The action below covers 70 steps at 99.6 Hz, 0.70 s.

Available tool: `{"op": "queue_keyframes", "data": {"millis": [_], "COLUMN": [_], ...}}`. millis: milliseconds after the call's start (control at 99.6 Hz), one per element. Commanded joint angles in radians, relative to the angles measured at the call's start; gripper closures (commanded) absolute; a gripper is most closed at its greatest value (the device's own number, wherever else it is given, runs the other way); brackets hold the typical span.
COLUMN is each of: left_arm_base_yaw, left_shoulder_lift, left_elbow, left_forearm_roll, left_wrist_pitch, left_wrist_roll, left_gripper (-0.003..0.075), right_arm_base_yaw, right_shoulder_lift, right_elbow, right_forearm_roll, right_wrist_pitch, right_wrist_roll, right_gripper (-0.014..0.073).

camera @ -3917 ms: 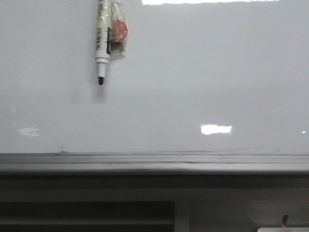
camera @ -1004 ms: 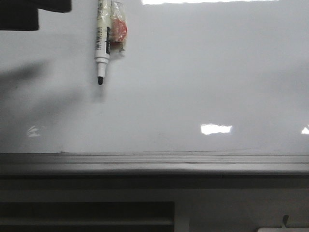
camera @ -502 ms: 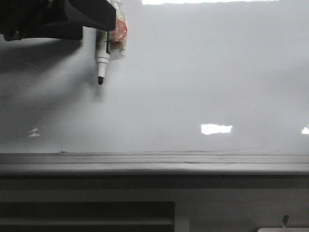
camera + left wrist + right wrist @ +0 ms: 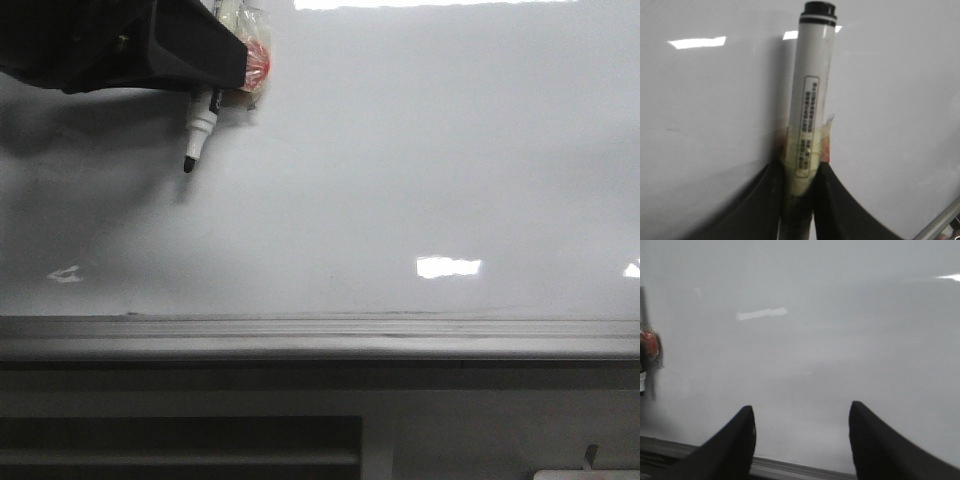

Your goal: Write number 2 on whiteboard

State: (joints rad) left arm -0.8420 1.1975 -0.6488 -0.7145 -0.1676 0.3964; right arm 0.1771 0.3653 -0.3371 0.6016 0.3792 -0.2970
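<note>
Left tool [image 4: 799,200] grips marker [image 4: 810,110]; glossy whiteboard [image 4: 420,150] unmarked.

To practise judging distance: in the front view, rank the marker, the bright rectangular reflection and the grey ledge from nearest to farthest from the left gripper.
1. Marker: clamped in the left gripper, upper left.
2. Bright reflection: on the whiteboard, lower right of centre.
3. Grey ledge: along the board's bottom edge; close to the reflection's rank, roughly comparable.

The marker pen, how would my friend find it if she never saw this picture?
Start at the big white whiteboard and look to its upper left corner, where the dark left tool pinches something. That is the marker: a white tube with a black tip pointing down, beside a small red-and-clear taped lump.
</note>
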Motion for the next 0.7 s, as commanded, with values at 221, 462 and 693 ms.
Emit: {"op": "queue_keyframes", "data": {"millis": [221, 462, 693], "left_arm_base_yaw": [-0.003, -0.028, -0.134], "left_shoulder_lift": [-0.087, -0.100, -0.074], "left_elbow": [-0.048, -0.163, -0.226], "left_forearm_roll": [0.207, 0.418, 0.420], "left_wrist_pitch": [0.074, 0.409, 0.507], "left_wrist_roll": [0.001, 0.025, 0.137], "left_gripper": [0.0741, 0.0741, 0.0741], "right_arm_base_yaw": [0.001, 0.022, 0.050], "right_shoulder_lift": [0.022, 0.156, 0.367], "right_elbow": [-0.061, -0.218, -0.381], "right_forearm_roll": [0.027, 0.204, 0.374], "right_wrist_pitch": [0.032, 0.266, 0.451], "right_wrist_roll": [-0.014, -0.280, -0.496], "right_gripper": [0.0223, 0.0223, 0.0223]}}
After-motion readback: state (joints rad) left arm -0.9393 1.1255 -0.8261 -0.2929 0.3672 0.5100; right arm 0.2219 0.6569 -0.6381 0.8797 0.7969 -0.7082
